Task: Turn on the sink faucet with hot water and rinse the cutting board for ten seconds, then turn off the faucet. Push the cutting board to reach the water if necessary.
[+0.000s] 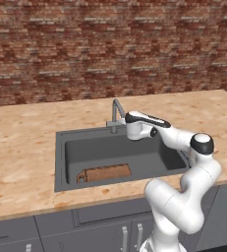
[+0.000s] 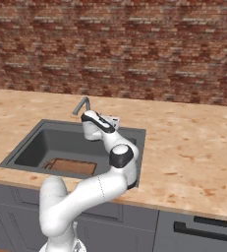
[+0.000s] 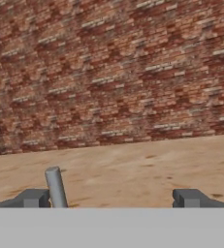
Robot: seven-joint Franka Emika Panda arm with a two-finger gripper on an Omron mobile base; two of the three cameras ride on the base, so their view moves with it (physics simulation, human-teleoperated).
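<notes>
Looking from the left base: the arm reaches over the sink [image 1: 61,157], its hand close beside the sink faucet [image 1: 116,114] at the back rim.
Left base, faucet: the slim grey hooked spout stands upright behind the basin, just left of the hand.
Left base, board: the cutting board [image 1: 104,173] lies flat on the basin floor against the front wall, handle end with its hole to the left, well apart from the faucet.
Left base, gripper: the fingers are hidden behind the hand, so their spread cannot be told here.
Left base, surroundings: a light stone counter [image 1: 21,147] runs round the sink, a brick wall [image 1: 110,44] behind, grey cabinets [image 1: 61,231] below.
Right base, arm: the hand sits at the back of the sink [image 2: 139,147], just right of the faucet [image 2: 81,105].
Right base, board: the cutting board [image 2: 73,167] rests in the front part of the basin, near the front wall.
Right base, water: no stream can be made out.
Hand view, gripper [image 3: 111,198]: the two dark fingertips [image 3: 33,197] stand wide apart and grip nothing.
Hand view, faucet: a thin grey metal rod [image 3: 56,186], a part of the faucet, rises just inside the left fingertip; whether it touches cannot be told.
Hand view, background: counter [image 3: 133,169] and brick wall [image 3: 108,72] lie ahead.
</notes>
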